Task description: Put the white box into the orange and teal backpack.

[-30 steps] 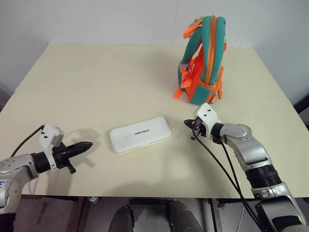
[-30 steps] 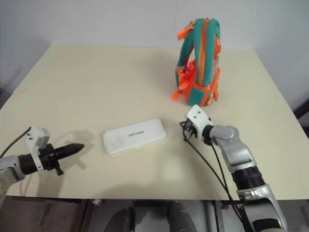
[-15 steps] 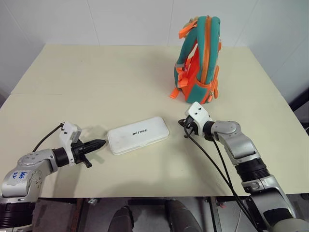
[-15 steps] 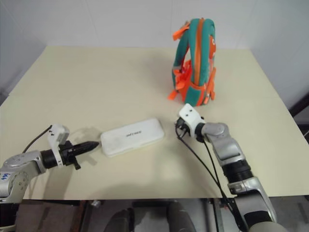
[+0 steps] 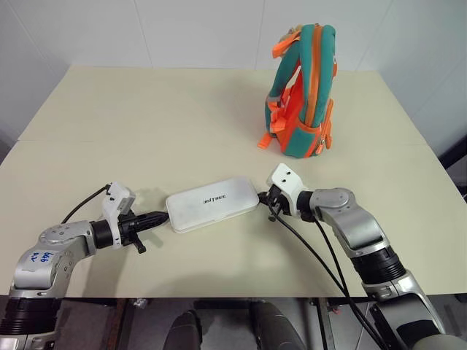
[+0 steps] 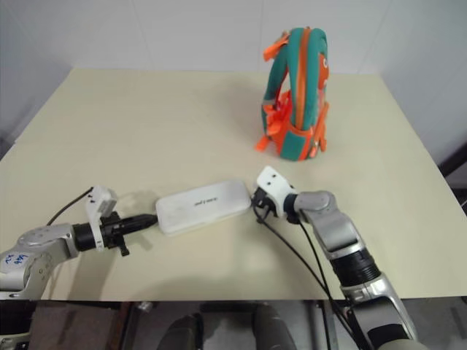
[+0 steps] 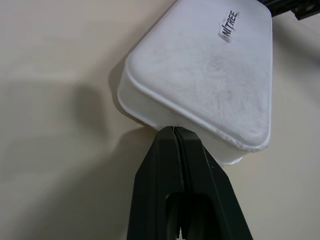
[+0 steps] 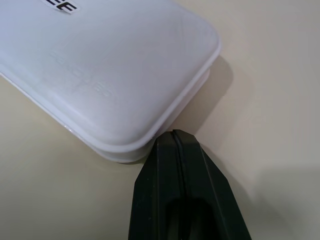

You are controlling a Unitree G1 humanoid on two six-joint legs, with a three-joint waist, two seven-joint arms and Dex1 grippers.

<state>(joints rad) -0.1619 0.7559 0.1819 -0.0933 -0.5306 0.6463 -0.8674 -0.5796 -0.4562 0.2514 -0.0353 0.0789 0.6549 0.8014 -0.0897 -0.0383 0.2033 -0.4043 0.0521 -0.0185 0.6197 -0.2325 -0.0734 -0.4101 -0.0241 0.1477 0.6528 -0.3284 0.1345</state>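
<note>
White box [image 5: 211, 203] flat on cream table [image 5: 146, 124] by white walls, between pressed-together end effectors, seemingly touching.

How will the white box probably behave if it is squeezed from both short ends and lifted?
The white box looks like a rigid, flat case, so it probably will not bend. Its smooth, rounded edges may slip against the shut fingers. It seems light and unlikely to roll.

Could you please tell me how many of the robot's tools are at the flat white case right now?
2. The left tool is shut at one short end of the flat white plastic case; the right tool is shut at the opposite end.
</note>
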